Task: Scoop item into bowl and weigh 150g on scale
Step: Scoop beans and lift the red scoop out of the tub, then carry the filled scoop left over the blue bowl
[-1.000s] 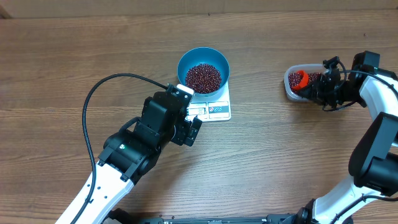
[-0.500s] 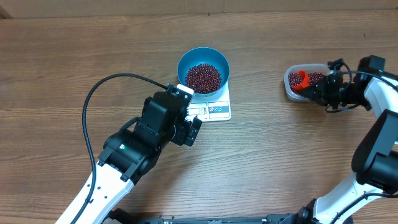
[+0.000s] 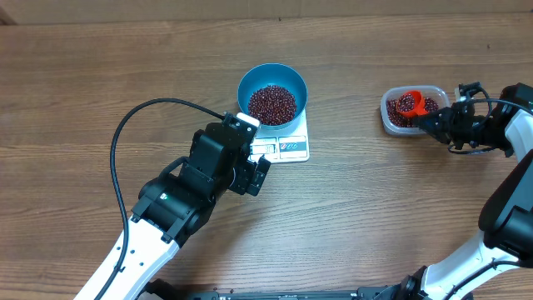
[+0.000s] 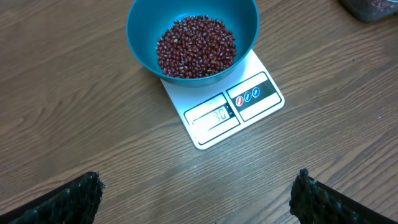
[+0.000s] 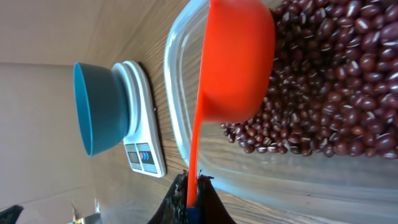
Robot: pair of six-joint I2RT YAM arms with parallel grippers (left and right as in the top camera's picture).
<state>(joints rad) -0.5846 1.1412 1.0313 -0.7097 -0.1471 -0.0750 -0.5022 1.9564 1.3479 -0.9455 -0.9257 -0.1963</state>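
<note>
Scale (image 4: 224,112) display reads 30. My left pincer (image 4: 196,196) gapes wide, empty; my right pincer (image 5: 191,194) clamps the scoop (image 5: 239,62) handle over the tub (image 5: 176,93).

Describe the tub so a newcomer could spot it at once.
From the blue bowl on the white scale mid-table, look far right. The tub sits there beside the right gripper: see-through plastic, not blue, with a red scoop held over its beans.

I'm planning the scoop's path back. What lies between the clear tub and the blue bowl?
Only bare wooden table lies between the tub and the bowl, which stands on its scale. The overhead view shows that whole stretch.
</note>
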